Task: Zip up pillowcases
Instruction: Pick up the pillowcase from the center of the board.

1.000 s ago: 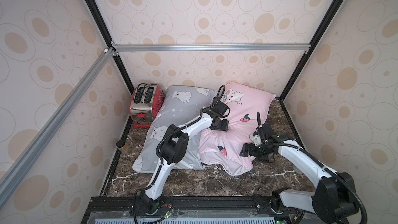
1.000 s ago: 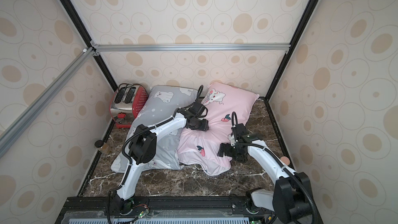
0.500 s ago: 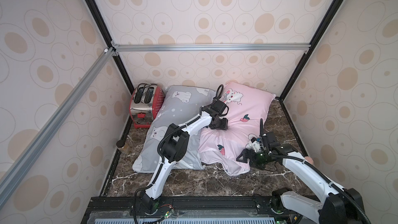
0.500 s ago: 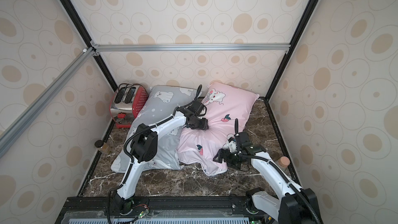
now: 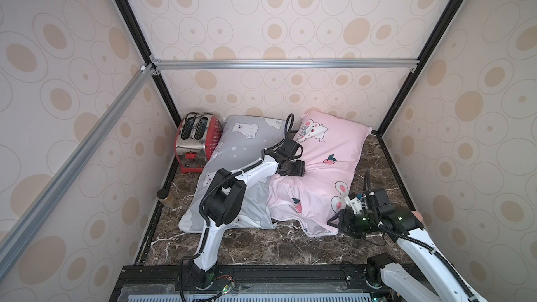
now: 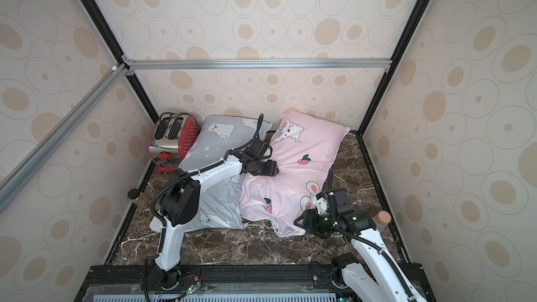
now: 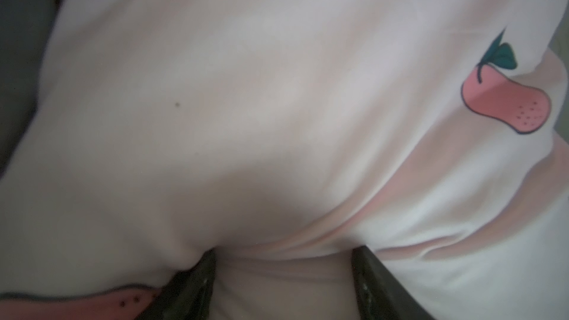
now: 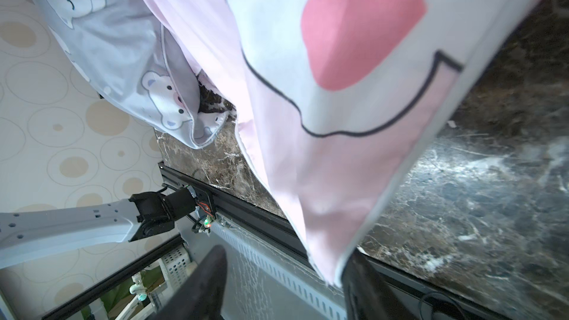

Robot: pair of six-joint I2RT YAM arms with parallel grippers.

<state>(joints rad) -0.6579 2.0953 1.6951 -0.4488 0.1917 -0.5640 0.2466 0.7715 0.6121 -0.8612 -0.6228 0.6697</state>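
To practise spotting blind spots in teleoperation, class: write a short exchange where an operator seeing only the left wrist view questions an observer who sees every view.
Operator: I see only pink fabric. Where is the right claw?
Observer: At the pink pillowcase's near corner, fingers apart either side of the corner tip.
Operator: What lies beside this pillowcase?
Observer: A grey pillowcase with polar bears, touching its edge.
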